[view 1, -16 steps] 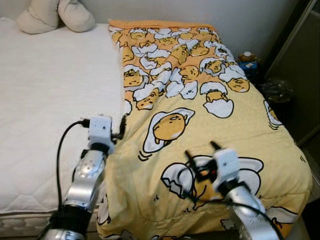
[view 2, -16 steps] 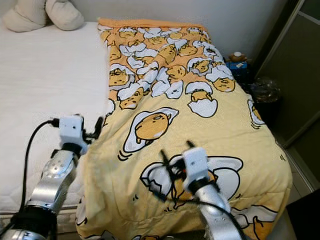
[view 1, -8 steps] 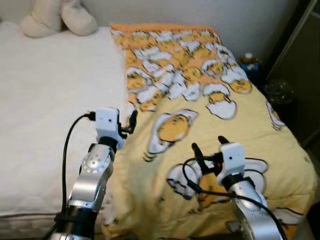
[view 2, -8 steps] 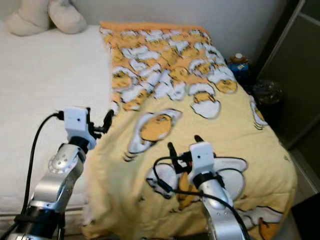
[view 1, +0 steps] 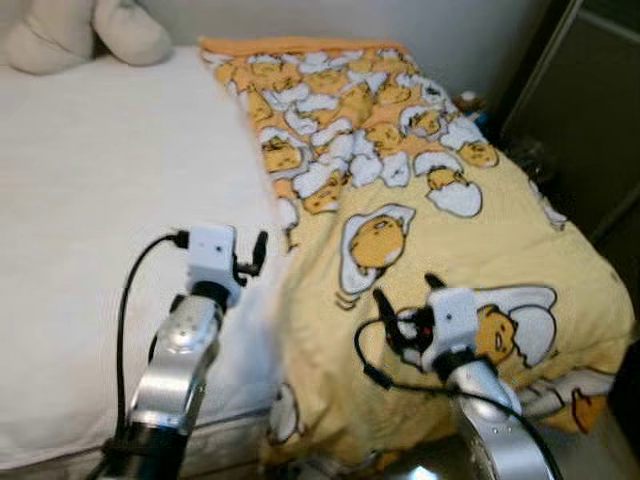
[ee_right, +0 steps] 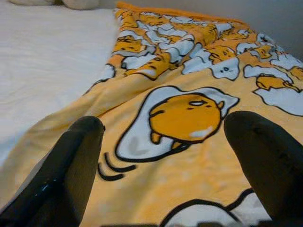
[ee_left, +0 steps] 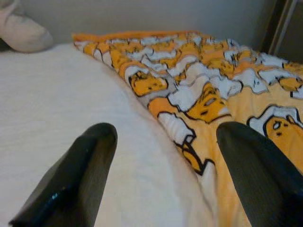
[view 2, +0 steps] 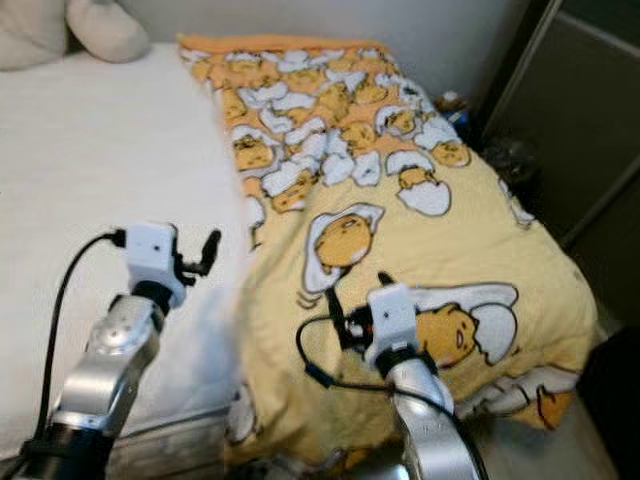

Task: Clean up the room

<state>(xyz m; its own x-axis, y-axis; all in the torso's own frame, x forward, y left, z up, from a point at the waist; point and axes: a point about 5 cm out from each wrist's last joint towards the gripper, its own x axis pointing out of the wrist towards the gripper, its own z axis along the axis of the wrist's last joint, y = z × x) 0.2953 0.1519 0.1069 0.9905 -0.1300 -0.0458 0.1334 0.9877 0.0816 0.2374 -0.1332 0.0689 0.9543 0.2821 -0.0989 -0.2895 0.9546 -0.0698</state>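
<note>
While both arms are raised over the bed, neither holds anything: the left gripper [view 1: 260,250] hangs with its fingers spread apart above the bare white mattress [view 1: 90,200], just beside the blanket's inner edge, and the right gripper [view 1: 405,305] hovers, likewise spread, over the yellow egg-print blanket [view 1: 420,190].

A second ago the left gripper sat right at the blanket's edge, near the foot of the bed; now white mattress shows beneath it, and the edge lies a little off toward the robot's right. The whole view has swung too, so part of that shift is the head camera turning. Even so, the blanket seems to cover less of the mattress near the foot than it did, though blur there makes this uncertain.

The blanket lies spread along the right half of the bed, its far end by the wall, its near corner drooping over the foot. A plush toy [view 1: 85,30] rests at the far left. I judge the blanket released, not yet tidied.
</note>
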